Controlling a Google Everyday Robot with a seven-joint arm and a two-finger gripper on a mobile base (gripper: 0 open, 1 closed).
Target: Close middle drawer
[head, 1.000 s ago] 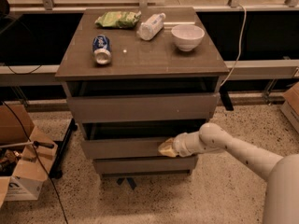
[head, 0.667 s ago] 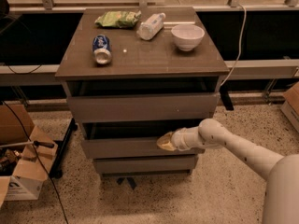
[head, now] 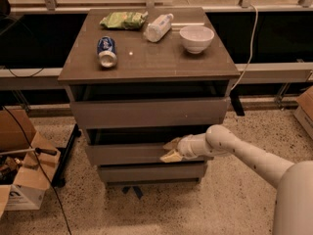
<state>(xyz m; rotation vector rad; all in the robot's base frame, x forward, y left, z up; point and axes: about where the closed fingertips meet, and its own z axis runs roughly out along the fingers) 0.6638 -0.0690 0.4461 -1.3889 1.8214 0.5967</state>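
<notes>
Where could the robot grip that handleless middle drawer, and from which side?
The wide grey-brown middle drawer has a flat handleless front, so its top edge, bared by the gap above, is likely the only hold; come from the front. The claw sits there, right of centre.

Cream gripper [head: 166,150] at grey-brown middle drawer [head: 127,154] front, white arm [head: 244,153]; 1 white bowl [head: 196,37], 1 blue can [head: 106,50], green bag [head: 122,19], speckled floor [head: 234,204].

Your gripper [head: 170,151] opens its jaws at the middle drawer [head: 127,154]!
It now has its jaws wider open at the front panel than a second ago, and your arm [head: 230,143] has barely moved.
</notes>
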